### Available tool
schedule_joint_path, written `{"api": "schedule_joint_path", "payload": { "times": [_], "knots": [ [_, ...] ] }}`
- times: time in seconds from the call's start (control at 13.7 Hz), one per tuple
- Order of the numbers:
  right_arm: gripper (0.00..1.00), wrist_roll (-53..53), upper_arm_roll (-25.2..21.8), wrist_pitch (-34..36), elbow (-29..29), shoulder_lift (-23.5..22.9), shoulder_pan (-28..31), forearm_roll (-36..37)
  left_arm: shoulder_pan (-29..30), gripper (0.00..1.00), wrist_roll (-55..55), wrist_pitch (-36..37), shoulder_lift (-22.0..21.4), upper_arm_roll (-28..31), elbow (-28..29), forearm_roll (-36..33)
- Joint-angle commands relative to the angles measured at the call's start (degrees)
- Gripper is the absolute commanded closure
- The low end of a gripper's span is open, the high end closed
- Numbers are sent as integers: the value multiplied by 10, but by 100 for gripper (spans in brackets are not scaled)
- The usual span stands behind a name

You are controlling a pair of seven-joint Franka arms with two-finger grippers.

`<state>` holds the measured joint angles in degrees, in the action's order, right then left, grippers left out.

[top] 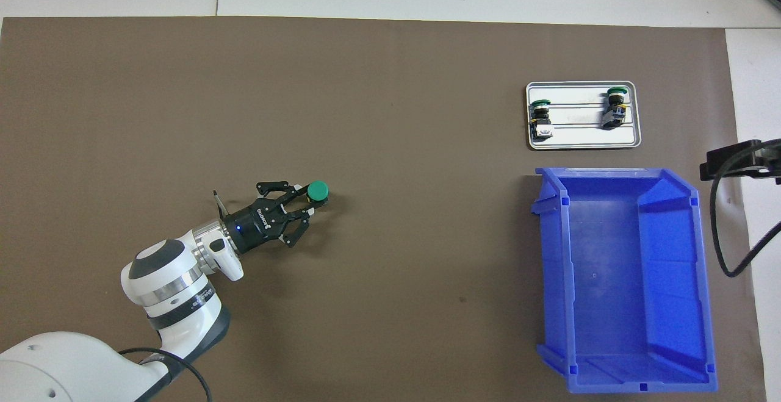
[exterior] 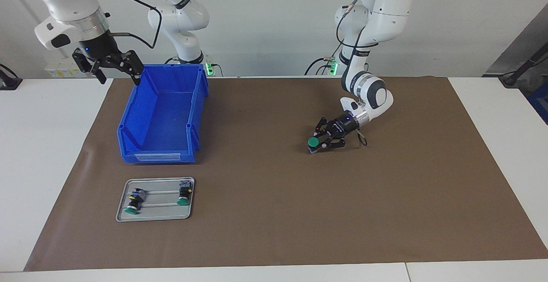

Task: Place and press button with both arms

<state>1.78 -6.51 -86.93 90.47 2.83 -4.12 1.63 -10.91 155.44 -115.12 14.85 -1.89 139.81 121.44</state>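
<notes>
1. While the left gripper sits low on the brown mat, it holds the button tight between its two fingers, green cap up. My guess is that it is about to let go of the button, while the other arm stays away.
2. That button is near the middle of the mat, toward the left arm's end of the table. It looks to be resting on the mat, or just above it. I cannot tell which.
3. Up in the air, the right gripper hangs by the end of the blue bin that is closest to the tray. Its fingers are spread wide and hold nothing. It seems to be waiting for its turn.
4. Two more buttons lie on their sides in a small silver tray. The tray sits just beside the bin, farther from the robots. They look like spares, kept handy in one spot.
5. Each button has a round, flat, green cap that looks smooth, like plastic. Under the cap is a short black body.
6. The tray is shiny metal with round corners and a low rim.
7. The bin is hard blue plastic, deep, with tall walls and nothing in it.
8. The mat is dull and flat, like thick paper, so things should not slide much on it.
</notes>
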Motion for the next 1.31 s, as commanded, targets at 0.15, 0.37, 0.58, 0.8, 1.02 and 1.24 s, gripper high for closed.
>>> {"api": "schedule_joint_path", "payload": {
  "times": [0.15, 0.37, 0.58, 0.8, 1.02, 1.24],
  "knots": [
    [0, -6, 0, 2, 14, 13, 2, -6, 8, 98, 30, 19, 2, 1, 5, 13],
    [0, -6, 0, 2, 14, 14, 2, -6, 11, 79, 30, 21, 2, 1, 4, 13],
    [0, -6, 0, 2, 14, 13, 2, -6, 13, 61, 30, 21, 1, 1, 4, 13],
    [0, -6, 0, 2, 14, 14, 2, -6, 13, 42, 31, 21, 1, 1, 4, 13],
    [0, -6, 0, 2, 14, 14, 2, -6, 16, 42, 31, 20, 1, 2, 1, 12],
    [0, -6, 0, 2, 14, 13, 2, -6, 28, 42, 29, 18, -2, 3, 0, 3]
  ]
}}
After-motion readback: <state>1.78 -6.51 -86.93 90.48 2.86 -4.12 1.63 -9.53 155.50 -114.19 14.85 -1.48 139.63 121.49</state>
